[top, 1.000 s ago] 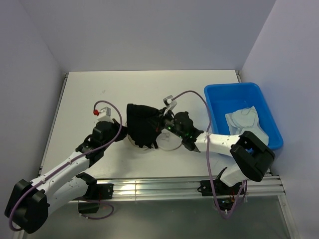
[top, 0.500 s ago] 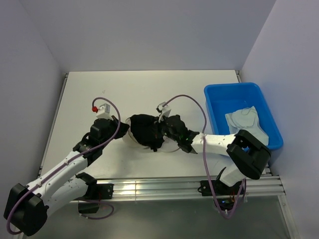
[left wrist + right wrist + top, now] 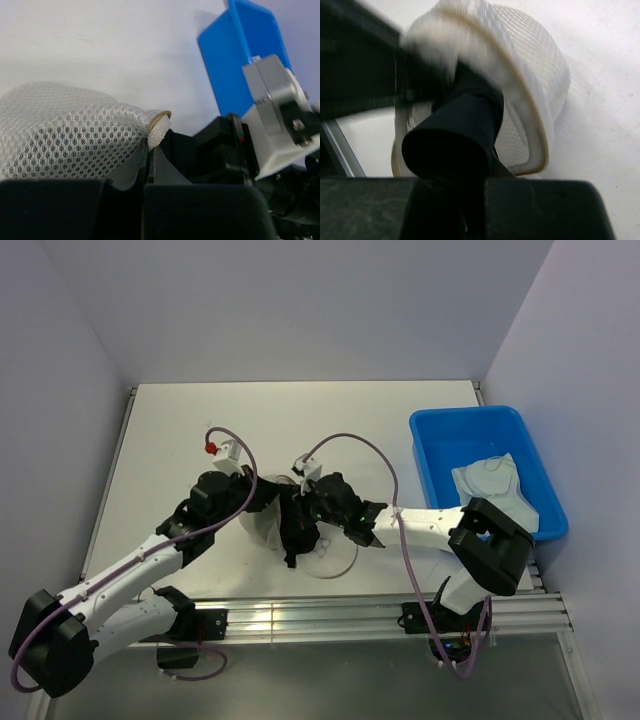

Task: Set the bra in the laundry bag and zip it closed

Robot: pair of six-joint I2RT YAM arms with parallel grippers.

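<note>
**Laundry bag** (image 3: 530, 65): white mesh pouch with a tan-edged rim. It sits near the front middle of the table (image 3: 180, 430), between the two grippers. It is tipped on its side, with the mouth open toward the right wrist camera. Its round lid (image 3: 335, 558) lies flat on the table at the near side.

**Bra** (image 3: 455, 135): black and bunched. It hangs across the bag's open mouth, partly inside the rim and partly trailing outside.

**Left gripper** (image 3: 149, 172): jaws closed, pinching the bag's mesh at the rim.

**Right gripper** (image 3: 312, 508): jaws clamped on a fold of the bra, right at the bag's mouth.

**Blue bin** (image 3: 430, 455): stands at the right edge of the table, well apart from the bag. It holds a pale cloth item (image 3: 495, 480).
</note>
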